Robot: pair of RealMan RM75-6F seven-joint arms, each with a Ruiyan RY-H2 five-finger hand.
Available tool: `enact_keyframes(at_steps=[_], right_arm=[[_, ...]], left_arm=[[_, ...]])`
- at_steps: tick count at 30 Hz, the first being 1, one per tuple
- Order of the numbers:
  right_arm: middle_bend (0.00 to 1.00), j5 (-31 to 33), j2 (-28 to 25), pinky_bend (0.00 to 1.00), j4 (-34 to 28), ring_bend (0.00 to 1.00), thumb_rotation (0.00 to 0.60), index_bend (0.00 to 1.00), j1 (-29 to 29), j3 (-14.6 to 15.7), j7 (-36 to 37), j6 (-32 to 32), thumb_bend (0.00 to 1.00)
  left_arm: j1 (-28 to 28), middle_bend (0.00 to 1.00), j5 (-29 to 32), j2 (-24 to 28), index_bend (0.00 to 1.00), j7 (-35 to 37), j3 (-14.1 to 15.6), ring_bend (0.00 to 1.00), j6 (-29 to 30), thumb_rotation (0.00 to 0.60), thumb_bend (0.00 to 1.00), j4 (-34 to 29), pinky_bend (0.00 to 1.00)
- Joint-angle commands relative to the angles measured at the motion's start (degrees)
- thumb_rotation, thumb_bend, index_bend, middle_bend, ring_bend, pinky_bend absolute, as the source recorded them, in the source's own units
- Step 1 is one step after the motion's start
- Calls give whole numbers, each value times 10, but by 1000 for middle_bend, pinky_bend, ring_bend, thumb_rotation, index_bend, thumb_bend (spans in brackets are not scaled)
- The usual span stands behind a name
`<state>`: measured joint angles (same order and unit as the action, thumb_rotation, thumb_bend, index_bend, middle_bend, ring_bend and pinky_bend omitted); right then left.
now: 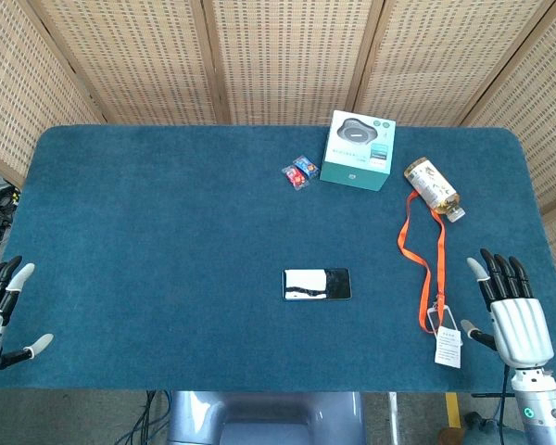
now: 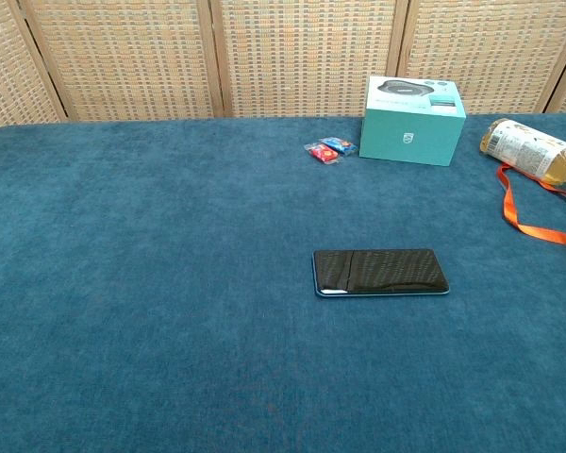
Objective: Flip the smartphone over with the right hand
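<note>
A dark smartphone (image 1: 316,284) lies flat near the middle front of the blue table, its glossy face up and reflecting light; the chest view shows the smartphone (image 2: 380,272) too. My right hand (image 1: 514,311) hovers at the table's front right corner, fingers spread and holding nothing, well to the right of the phone. At the front left edge, my left hand (image 1: 0,311) is also spread and empty. Neither hand appears in the chest view.
A teal box (image 1: 357,150) stands at the back, with small candy wrappers (image 1: 299,172) to its left. A bottle (image 1: 433,187) lies on its side at the back right. An orange lanyard (image 1: 424,261) with a white tag (image 1: 448,347) runs from it toward my right hand.
</note>
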<state>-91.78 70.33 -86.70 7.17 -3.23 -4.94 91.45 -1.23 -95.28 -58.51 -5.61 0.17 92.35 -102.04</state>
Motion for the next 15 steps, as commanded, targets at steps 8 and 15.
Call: enact_keyframes(at_steps=[8, 15], right_arm=[[0, -3, 2, 0, 1, 0, 600, 39, 3, 5, 3, -17, 0], [0, -23, 7, 0, -10, 0, 600, 125, 61, -2, -21, -94, 32]], left_arm=[[1, 0, 1, 1, 0, 9, -2, 0, 5, 600, 0, 3, 0], [-8, 0, 9, -6, 0, 2, -7, 0, -11, 600, 0, 8, 0]])
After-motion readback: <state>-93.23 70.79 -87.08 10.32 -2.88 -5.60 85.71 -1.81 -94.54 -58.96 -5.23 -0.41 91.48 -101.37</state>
